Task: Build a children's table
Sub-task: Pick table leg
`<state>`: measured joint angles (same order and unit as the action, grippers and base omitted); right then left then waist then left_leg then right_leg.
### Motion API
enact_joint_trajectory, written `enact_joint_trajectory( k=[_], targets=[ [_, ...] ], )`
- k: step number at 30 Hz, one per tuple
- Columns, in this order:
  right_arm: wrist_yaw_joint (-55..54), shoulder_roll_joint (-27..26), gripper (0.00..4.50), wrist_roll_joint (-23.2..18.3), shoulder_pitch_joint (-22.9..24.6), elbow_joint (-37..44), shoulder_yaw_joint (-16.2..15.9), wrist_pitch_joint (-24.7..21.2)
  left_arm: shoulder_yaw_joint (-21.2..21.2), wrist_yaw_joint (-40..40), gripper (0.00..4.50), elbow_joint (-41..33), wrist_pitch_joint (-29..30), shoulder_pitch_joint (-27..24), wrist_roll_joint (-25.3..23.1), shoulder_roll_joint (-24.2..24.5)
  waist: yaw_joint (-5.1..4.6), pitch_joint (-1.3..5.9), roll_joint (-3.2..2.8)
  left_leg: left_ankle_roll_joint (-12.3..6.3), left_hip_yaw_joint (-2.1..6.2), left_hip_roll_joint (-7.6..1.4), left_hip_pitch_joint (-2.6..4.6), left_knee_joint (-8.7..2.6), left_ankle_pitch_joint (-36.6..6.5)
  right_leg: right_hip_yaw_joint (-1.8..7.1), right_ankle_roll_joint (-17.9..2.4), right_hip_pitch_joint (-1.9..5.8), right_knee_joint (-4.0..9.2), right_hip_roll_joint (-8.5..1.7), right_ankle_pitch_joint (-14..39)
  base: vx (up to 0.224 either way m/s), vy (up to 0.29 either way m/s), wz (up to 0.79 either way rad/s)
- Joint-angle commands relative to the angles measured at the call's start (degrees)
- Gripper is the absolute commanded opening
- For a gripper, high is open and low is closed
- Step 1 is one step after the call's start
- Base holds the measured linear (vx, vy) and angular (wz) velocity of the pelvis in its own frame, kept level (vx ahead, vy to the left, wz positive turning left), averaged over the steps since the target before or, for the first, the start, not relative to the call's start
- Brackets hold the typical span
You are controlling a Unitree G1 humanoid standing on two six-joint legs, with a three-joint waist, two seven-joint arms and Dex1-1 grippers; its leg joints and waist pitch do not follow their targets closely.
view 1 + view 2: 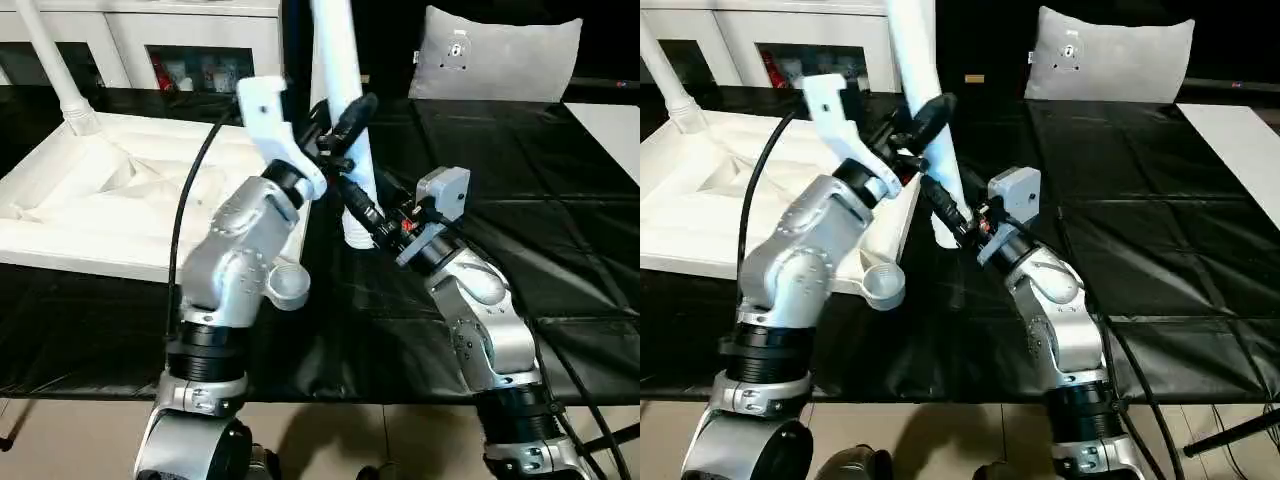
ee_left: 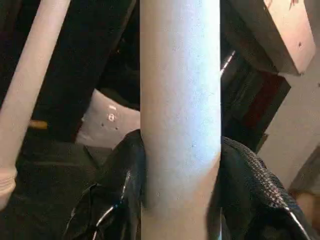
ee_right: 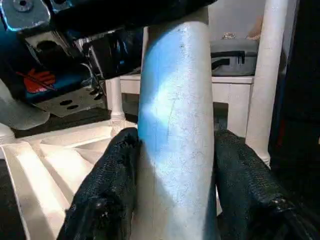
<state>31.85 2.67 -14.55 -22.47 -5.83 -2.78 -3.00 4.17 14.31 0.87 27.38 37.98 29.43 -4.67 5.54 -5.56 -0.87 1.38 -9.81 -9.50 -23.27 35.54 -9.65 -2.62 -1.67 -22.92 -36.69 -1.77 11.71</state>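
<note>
The children's table top (image 1: 100,200) lies upside down on the left, ribbed side up, with two white legs (image 1: 50,60) standing at its far corners. An open round socket (image 1: 290,285) shows at its near corner, beside my left elbow. Another white leg (image 1: 340,60) is held nearly upright in the middle, its lower end well above the black cover. My left gripper (image 1: 345,125) is shut on this leg (image 2: 180,125), a black finger pressed against each side. Lower down, my right gripper (image 1: 358,212) is shut on the same leg (image 3: 175,125).
A black table cover (image 1: 520,200) spreads over the table to the right and front. A grey cushion (image 1: 500,55) lies at the far right, and white cabinets (image 1: 180,40) stand behind. A white surface (image 1: 610,130) borders the right edge.
</note>
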Motion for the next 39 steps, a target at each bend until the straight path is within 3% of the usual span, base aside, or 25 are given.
enact_joint_trajectory(
  k=[1,5,8,11,14,20,21,22,23,24,26,27,30,33,36,39],
  targets=[
    [1.13,0.0,1.86,-0.02,-0.79,0.55,-0.73,1.02,-0.59,0.44,1.94,-0.58,3.65,-0.47,2.9,-0.7,0.02,5.44,0.99,-2.32,1.25,-3.37,1.22,-3.58,-7.4,3.04,-9.28,2.86,5.05,-6.24,10.54,0.0,0.0,0.0],
    [0.64,0.27,1.86,0.36,-0.97,0.51,-0.89,1.08,0.22,-0.13,1.93,-0.64,3.72,0.08,2.44,0.13,-0.03,5.44,0.91,-2.36,1.3,-3.39,1.23,-3.62,-7.33,3.02,-8.83,2.84,5.12,-6.25,10.83,0.0,0.0,0.0],
    [0.19,0.68,1.86,1.1,-1.29,0.27,-1.4,0.86,-0.42,-1.04,1.88,0.15,1.13,0.71,-1.59,1.54,-0.07,5.44,0.94,-2.4,1.34,-3.44,1.24,-3.69,-7.46,3.05,-8.45,2.85,5.2,-6.24,10.94,0.0,0.0,0.0],
    [-0.49,0.63,1.86,1.25,-1.76,0.1,-1.15,0.09,-0.33,-1.45,1.86,0.35,0.65,1.13,-2.39,2.03,-0.14,5.48,0.85,-2.17,1.31,-3.42,1.28,-3.67,-7.31,3.06,-8.58,2.88,5.09,-6.27,10.43,0.0,0.0,0.0],
    [0.85,0.99,2.56,-0.61,-2.18,0.78,-0.78,-3.07,0.18,-1.25,1.85,0.37,1.35,1.57,-1.8,2.71,-0.24,5.49,0.87,-2.18,1.31,-3.35,1.26,-3.63,-7.13,3.07,-8.72,2.97,5.03,-6.18,10.08,0.0,0.0,0.0],
    [2.12,2.32,2.99,-5.36,-2.22,4.22,1.24,-7.93,1.55,1.72,1.85,2.42,2.36,2.84,-1.32,6.62,-0.19,5.62,0.74,-2.17,1.35,-3.37,1.45,-3.62,-6.52,3.04,-8.5,2.92,4.89,-6.15,9.03,0.0,0.0,0.0],
    [2.25,2.37,3.04,-8.18,-2.19,5.35,2.43,-10.44,1.59,2.49,1.85,2.82,2.5,3.0,-1.52,7.55,-0.23,5.59,0.7,-2.3,1.37,-3.34,1.46,-3.65,-6.24,3.05,-8.68,2.91,4.78,-5.98,8.2,0.0,0.0,0.0],
    [1.8,3.57,3.25,-13.02,-2.48,7.16,5.37,-15.95,2.69,3.44,1.85,3.91,3.22,3.56,-0.87,9.25,-0.16,5.64,0.66,-2.55,1.36,-3.32,1.48,-3.64,-5.99,3.06,-8.91,2.99,4.72,-6.14,7.64,0.0,0.0,0.0],
    [2.03,4.0,3.25,-13.83,-2.52,7.39,5.75,-17.16,2.82,3.74,1.85,3.99,3.33,3.62,-0.7,9.51,-0.01,5.72,0.58,-2.53,1.39,-3.35,1.66,-3.59,-5.8,3.05,-8.91,2.92,4.64,-6.06,7.53,0.0,0.0,0.0],
    [2.95,5.59,3.36,-16.43,-2.67,8.07,6.92,-21.19,3.23,4.79,1.85,4.23,3.73,3.83,-0.09,10.37,0.01,5.65,0.74,-2.39,1.34,-3.29,1.65,-3.6,-5.73,2.98,-9.04,2.96,4.65,-5.98,7.62,0.0,0.0,0.0],
    [3.7,7.71,3.57,-17.09,-3.43,7.26,8.33,-23.7,3.78,6.36,1.85,4.26,5.2,4.13,1.57,11.35,0.24,5.67,0.67,-1.78,1.29,-3.31,1.63,-3.54,-5.79,2.96,-9.1,2.97,4.71,-6.11,8.26,0.0,0.0,0.0],
    [5.13,9.48,3.57,-17.08,-3.72,6.93,8.61,-24.68,4.31,7.62,1.85,4.13,6.19,4.37,3.25,11.74,0.3,5.67,0.96,-1.36,1.14,-3.19,1.59,-3.51,-5.87,2.95,-9.24,3.05,4.77,-6.16,8.78,0.0,0.0,0.0],
    [8.71,13.1,3.83,-18.82,-3.92,7.19,8.27,-29.07,6.19,9.08,1.85,4.1,8.67,5.09,7.59,11.67,0.68,5.69,0.95,-1.36,1.06,-3.13,1.48,-3.36,-5.61,2.95,-9.68,3.06,4.76,-6.23,8.98,0.0,0.0,0.0],
    [12.45,17.51,4.05,-20.96,-4.71,6.88,7.7,-33.65,4.73,15.72,1.85,3.24,12.77,5.6,10.72,14.05,1.01,5.77,1.3,-1.7,1.09,-3.14,1.55,-3.32,-5.32,2.92,-9.29,3.1,4.84,-6.31,10.06,0.0,0.0,0.0],
    [15.93,20.32,4.4,-22.72,-5.96,6.92,6.72,-36.38,2.82,19.54,1.85,2.98,13.57,6.02,10.51,15.55,1.12,5.68,1.32,-1.69,1.12,-3.2,1.59,-3.33,-5.75,2.93,-8.67,3.03,5.04,-6.31,11.76,0.0,0.0,0.0],
    [19.01,22.23,4.41,-23.31,-7.12,7.3,5.33,-38.34,0.76,22.61,1.85,2.54,13.74,6.51,10.29,16.24,1.21,5.71,1.3,-1.26,1.18,-3.34,1.59,-3.39,-5.83,2.92,-8.48,3.02,4.97,-6.33,12.08,0.0,0.0,0.0]
  ],
)
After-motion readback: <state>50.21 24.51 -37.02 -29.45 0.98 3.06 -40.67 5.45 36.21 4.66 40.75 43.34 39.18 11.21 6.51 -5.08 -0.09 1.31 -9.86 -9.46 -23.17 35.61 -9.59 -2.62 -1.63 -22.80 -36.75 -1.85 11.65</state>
